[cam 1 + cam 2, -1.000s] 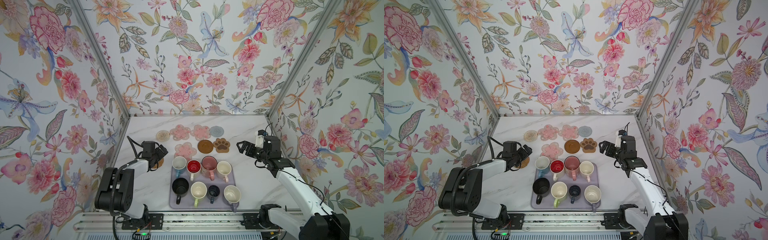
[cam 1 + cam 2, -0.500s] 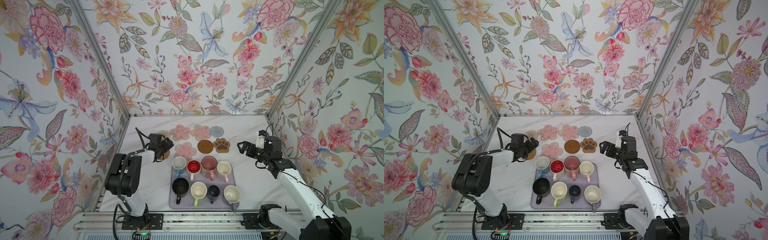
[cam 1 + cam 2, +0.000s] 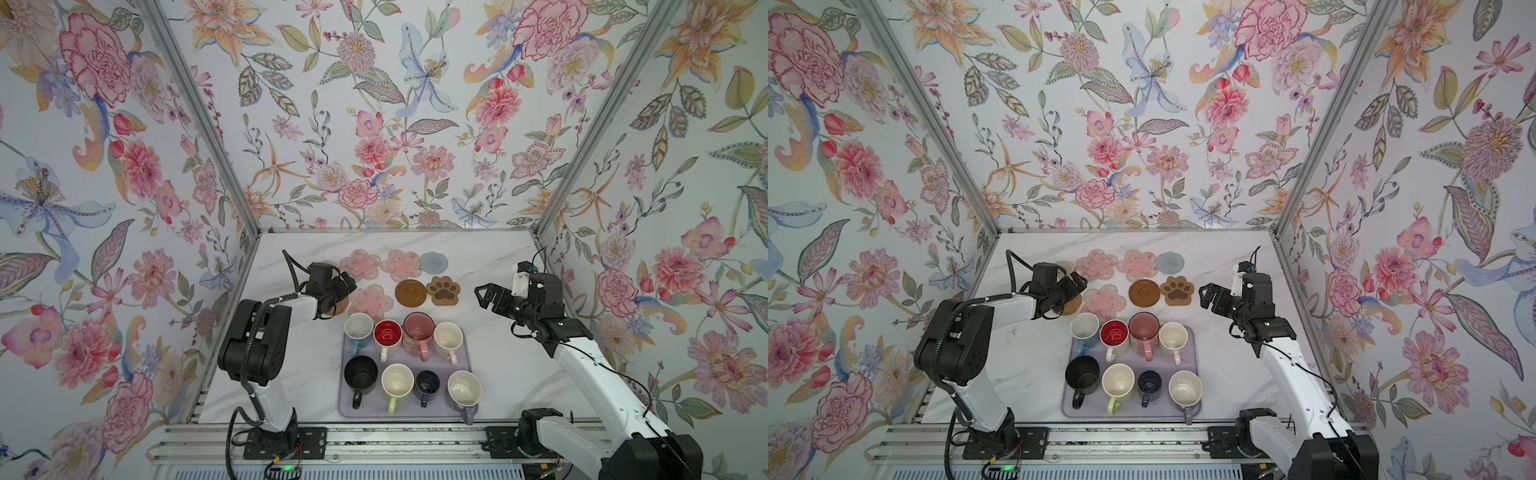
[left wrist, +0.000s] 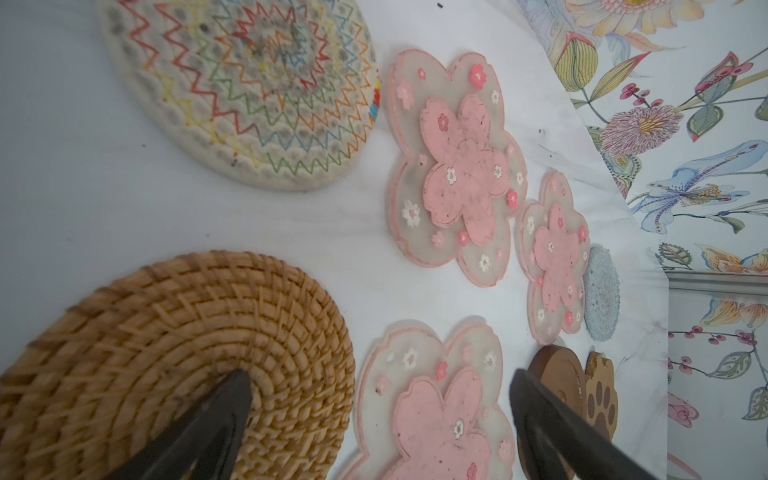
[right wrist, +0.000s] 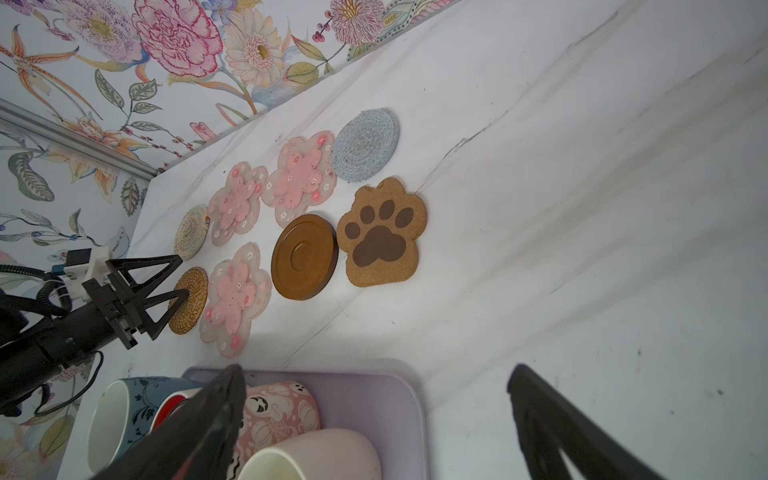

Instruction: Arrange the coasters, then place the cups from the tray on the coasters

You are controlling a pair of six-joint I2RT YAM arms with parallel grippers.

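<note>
Left gripper [image 5: 183,276]: jaws apart, empty, over tan coaster [image 4: 166,353] beyond tray [image 5: 374,395] far-left corner; contact unclear. Right gripper [image 3: 482,296]: jaws apart, empty, above worktop [image 3: 498,353] off tray's far-right corner. Eight coasters [image 3: 410,292] in two rows just beyond tray's far edge. Eight cups [image 3: 360,372] upright on tray, two rows.

Floral-papered walls [image 3: 374,124] around white marble tabletop [image 3: 490,257]

In both top views the beige coaster [image 3: 1064,266] is mostly hidden by the left gripper [image 3: 1079,286], and the tan coaster [image 3: 1073,307] is half covered too. In the right wrist view, cups [image 5: 282,411] and tray [image 5: 374,399] are cut off at the edge.
</note>
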